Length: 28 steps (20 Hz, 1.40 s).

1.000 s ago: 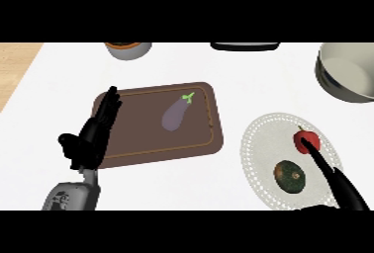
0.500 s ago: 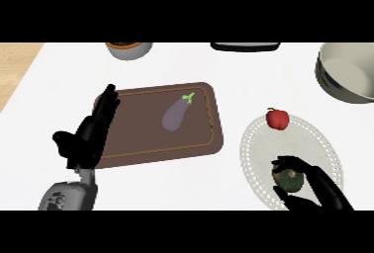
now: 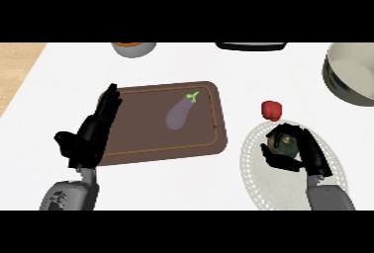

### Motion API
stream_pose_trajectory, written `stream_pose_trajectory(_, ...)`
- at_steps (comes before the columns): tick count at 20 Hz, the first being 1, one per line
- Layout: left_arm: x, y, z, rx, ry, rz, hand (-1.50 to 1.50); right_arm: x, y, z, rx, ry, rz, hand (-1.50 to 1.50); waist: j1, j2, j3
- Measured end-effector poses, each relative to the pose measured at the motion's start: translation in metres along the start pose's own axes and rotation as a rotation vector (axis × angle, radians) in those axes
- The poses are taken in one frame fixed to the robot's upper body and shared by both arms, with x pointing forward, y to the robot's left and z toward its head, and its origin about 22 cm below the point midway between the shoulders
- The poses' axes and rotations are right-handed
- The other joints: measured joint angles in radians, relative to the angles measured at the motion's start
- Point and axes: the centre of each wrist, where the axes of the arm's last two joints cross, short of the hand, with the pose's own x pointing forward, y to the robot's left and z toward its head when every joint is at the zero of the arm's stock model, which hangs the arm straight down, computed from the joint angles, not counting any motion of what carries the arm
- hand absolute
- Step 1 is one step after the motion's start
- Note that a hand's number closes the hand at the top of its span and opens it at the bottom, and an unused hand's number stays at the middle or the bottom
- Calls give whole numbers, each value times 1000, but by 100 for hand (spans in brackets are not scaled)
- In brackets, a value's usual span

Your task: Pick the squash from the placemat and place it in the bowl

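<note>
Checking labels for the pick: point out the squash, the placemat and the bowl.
squash (image 3: 282,143), head view, its visible green top
placemat (image 3: 264,186), head view, bare lower-left part
bowl (image 3: 355,74), head view, inner wall

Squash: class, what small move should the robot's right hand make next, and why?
Probably lift it a little, straight up. The right hand is curled round the squash, which looks to sit on the white placemat, while the bowl stands apart toward the view's upper right, so it likely needs clearance before any carry.
</note>
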Motion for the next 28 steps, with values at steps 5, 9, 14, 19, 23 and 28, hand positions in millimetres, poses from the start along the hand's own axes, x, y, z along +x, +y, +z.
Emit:
stream_pose_trajectory(5,2,-7,-4,-25,-2,-4,0,59,-6,-66,-218,120,-81,150,22,7,3)
stream_pose_trajectory(9,2,-8,-5,-15,-4,-2,0,99,-5,-102,-354,56,-104,150,18,6,4)
stream_pose_trajectory(14,-1,-1,-4,-10,1,0,0,144,-16,-128,-504,-62,-29,150,7,3,4)
stream_pose_trajectory(19,-9,-3,3,3,7,-3,0,193,-31,-139,-607,-113,79,150,-9,-4,3)
stream_pose_trajectory(23,-9,0,1,15,6,-3,0,227,-49,-146,-665,-76,151,150,-15,-5,3)
stream_pose_trajectory(28,-3,-1,0,7,5,1,0,262,-80,-153,-721,-17,184,150,-14,-4,3)
